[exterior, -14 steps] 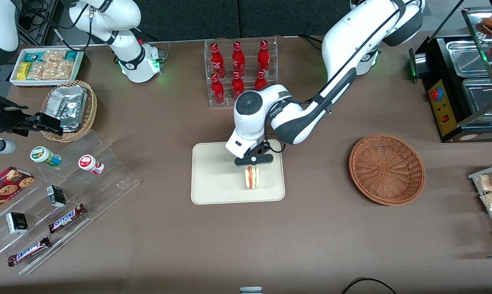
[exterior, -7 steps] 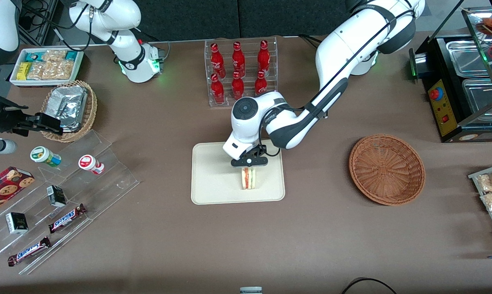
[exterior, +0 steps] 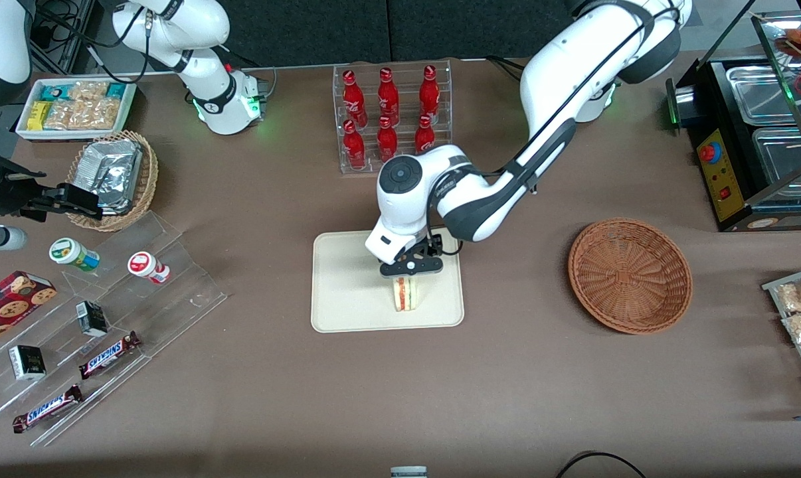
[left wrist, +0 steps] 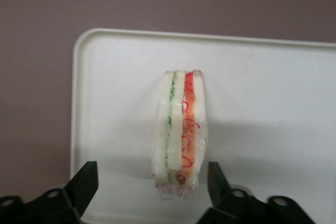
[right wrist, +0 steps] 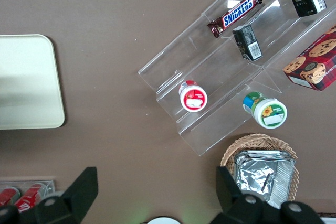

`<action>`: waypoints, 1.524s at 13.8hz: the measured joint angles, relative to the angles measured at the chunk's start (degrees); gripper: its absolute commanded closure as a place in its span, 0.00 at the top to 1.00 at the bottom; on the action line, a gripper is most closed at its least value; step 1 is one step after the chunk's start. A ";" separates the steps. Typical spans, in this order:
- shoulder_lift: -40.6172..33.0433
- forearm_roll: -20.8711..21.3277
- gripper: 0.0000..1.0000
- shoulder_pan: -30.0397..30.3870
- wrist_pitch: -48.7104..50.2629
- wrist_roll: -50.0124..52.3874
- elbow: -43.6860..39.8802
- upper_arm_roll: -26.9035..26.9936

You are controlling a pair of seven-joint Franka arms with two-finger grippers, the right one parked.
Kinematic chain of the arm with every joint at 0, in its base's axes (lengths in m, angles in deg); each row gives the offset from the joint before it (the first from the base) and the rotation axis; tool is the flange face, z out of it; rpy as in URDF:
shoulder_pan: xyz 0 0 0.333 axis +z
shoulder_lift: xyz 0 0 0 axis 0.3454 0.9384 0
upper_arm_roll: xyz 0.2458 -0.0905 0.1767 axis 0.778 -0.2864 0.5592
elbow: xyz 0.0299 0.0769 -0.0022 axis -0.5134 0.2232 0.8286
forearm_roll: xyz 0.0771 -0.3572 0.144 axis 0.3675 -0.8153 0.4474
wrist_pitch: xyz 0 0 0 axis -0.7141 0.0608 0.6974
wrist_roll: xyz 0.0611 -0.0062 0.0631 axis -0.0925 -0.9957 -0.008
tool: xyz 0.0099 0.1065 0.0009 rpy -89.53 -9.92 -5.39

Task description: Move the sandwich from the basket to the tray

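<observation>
The sandwich (exterior: 405,295) stands on its edge on the cream tray (exterior: 347,292), white bread with green and red filling; it also shows in the left wrist view (left wrist: 180,129) on the tray (left wrist: 262,87). My left gripper (exterior: 408,267) hangs just above the sandwich's end farther from the front camera. In the wrist view the gripper (left wrist: 152,182) is open, its fingers (left wrist: 86,182) standing apart on either side of the sandwich without touching it. The reddish-brown wicker basket (exterior: 629,275) is empty, toward the working arm's end of the table.
A clear rack of red bottles (exterior: 390,113) stands farther from the camera than the tray. A clear stepped display (exterior: 101,318) with snack bars and cups, a tan basket of foil packets (exterior: 111,176) and a white snack box (exterior: 75,106) lie toward the parked arm's end. A black warmer (exterior: 752,133) is at the working arm's end.
The gripper carried the sandwich a little toward the parked arm's end, let it go on the tray, and has risen slightly with its fingers open.
</observation>
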 measured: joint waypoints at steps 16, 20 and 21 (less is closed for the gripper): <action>-29.58 -16.97 0.99 19.58 31.62 -19.79 -4.15 4.32; -34.53 -24.63 0.99 19.75 34.19 -37.90 -4.48 17.43; -35.65 -25.83 0.99 19.79 35.19 -42.08 -4.50 20.11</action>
